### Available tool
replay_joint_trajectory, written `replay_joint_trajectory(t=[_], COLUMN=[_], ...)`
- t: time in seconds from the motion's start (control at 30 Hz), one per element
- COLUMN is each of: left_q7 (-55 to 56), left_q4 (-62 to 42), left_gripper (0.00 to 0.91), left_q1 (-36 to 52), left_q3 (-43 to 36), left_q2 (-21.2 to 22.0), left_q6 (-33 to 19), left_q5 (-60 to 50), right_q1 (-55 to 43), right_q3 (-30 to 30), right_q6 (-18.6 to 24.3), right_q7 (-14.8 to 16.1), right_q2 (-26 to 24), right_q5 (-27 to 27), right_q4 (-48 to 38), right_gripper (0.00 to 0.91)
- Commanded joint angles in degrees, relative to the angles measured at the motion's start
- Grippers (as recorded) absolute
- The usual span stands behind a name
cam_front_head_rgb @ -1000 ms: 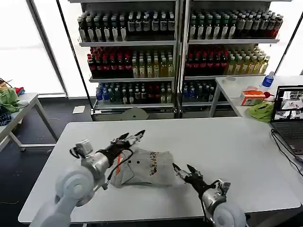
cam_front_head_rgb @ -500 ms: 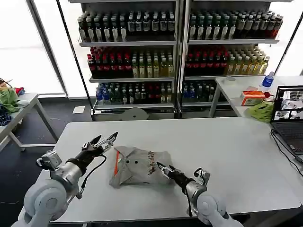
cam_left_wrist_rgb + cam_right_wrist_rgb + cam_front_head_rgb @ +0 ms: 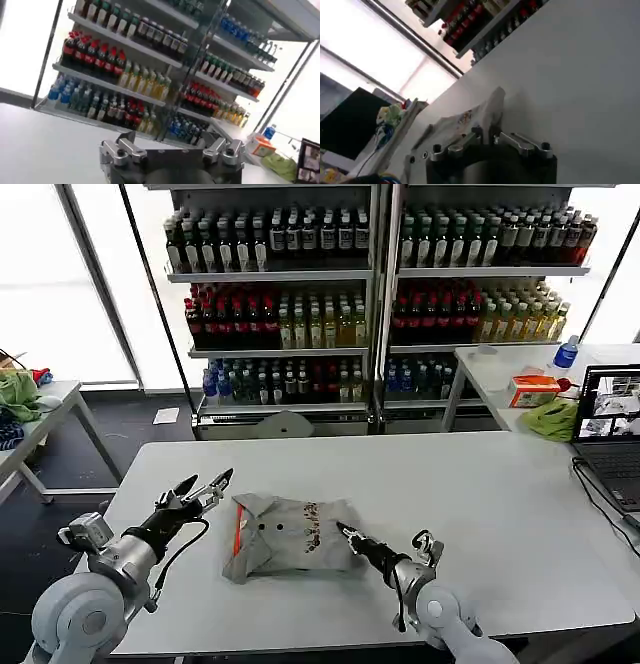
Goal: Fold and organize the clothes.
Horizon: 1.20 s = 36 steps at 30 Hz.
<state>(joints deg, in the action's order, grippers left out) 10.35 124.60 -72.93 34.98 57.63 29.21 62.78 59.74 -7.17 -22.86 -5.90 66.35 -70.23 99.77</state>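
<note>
Now a grey folded T-shirt [image 3: 287,533] (red-orange collar strip), left claw [image 3: 207,485] spread empty, right claw [image 3: 347,533] nipping its edge.

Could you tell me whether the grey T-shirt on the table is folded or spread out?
Folded: the T-shirt lies as a compact bundle, sleeves tucked in.

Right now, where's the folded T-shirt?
In the head view the folded T-shirt lies on the white table, left of centre, between the left tool and right tool.
</note>
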Motion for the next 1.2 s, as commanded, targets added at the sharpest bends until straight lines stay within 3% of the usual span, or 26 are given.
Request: replay_joint_trajectory(t=[0.03, 0.3, 0.53, 0.9, 0.93, 0.97, 1.1, 1.2], left_q7=[-0.81, -0.74, -0.71, -0.36, -0.38, -0.40, -0.42, -0.62], left_q4=[-0.09, 0.21, -0.04, -0.04, -0.01, 0.02, 0.35, 0.47], left_gripper=[0.907, 0.907, 0.907, 0.907, 0.907, 0.907, 0.907, 0.907], left_q1=[-1.21, -0.93, -1.21, -1.34, -1.50, -1.66, -2.51, -3.00], left_q3=[1.32, 0.96, 1.10, 1.54, 1.72, 1.90, 2.99, 3.47], left_q2=[0.00, 0.09, 0.39, 0.71, 0.70, 0.69, 0.55, 0.30], left_q6=[-0.14, -0.13, -0.14, -0.19, -0.19, -0.20, -0.20, -0.27], left_q5=[-0.47, -0.47, -0.50, -0.33, -0.20, -0.11, 0.45, 0.72], right_q1=[0.09, 2.45, 3.76, 2.82, 2.77, 2.82, 3.23, 1.93], right_q3=[-1.98, -5.68, -9.13, -10.92, -10.98, -11.10, -12.79, -15.23], right_q6=[-0.24, -0.81, -2.49, -0.92, -1.01, -1.13, -2.01, -4.24], right_q7=[0.26, 1.23, 1.66, 2.18, 1.95, 2.00, 1.53, 0.14], right_q2=[-1.88, -6.96, -12.49, -14.03, -13.94, -13.92, -13.61, -13.34], right_q5=[-1.05, -0.68, 2.92, 11.26, 11.28, 11.33, 14.71, 13.53], right_q4=[0.98, 1.98, 1.31, 0.17, 0.37, 0.73, 1.97, 1.70], right_gripper=[0.000, 0.000, 0.000, 0.000, 0.252, 0.907, 0.907, 0.907])
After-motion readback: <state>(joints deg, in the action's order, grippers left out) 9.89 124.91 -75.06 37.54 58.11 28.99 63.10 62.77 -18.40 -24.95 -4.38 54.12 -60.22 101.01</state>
